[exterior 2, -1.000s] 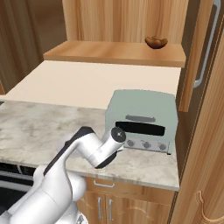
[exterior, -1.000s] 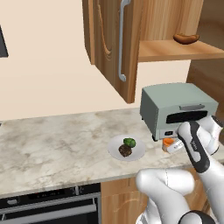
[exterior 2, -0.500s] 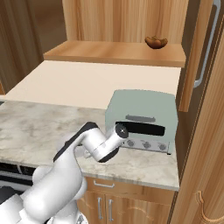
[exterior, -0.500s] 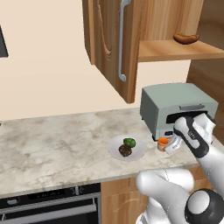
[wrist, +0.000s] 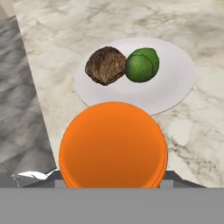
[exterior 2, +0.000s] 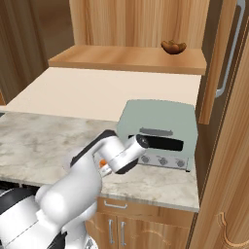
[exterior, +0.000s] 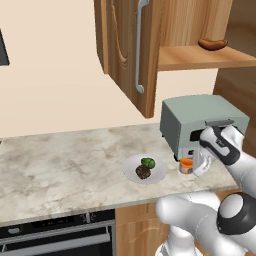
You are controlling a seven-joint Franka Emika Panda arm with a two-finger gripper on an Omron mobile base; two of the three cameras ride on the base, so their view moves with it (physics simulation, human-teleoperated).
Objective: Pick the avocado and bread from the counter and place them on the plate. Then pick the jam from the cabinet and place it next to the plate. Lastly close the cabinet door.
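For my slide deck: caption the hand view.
Gripper holds the orange jam above the counter, beside the plate bearing bread and avocado.

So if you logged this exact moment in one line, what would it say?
gripper: shut on jam | jam: low over counter, right of plate | avocado, bread: on plate | cabinet door: open

Your left base view looks forward and down from behind the arm's left; your right base view does likewise from its right. Both share the beige-grey marbled stone counter (exterior: pixel 60 170) (exterior 2: pixel 34 141) and pale green toaster oven (exterior: pixel 200 117) (exterior 2: pixel 163 126). Your hand view sits close above the orange jam, beside the round white plate (wrist: pixel 175 83)
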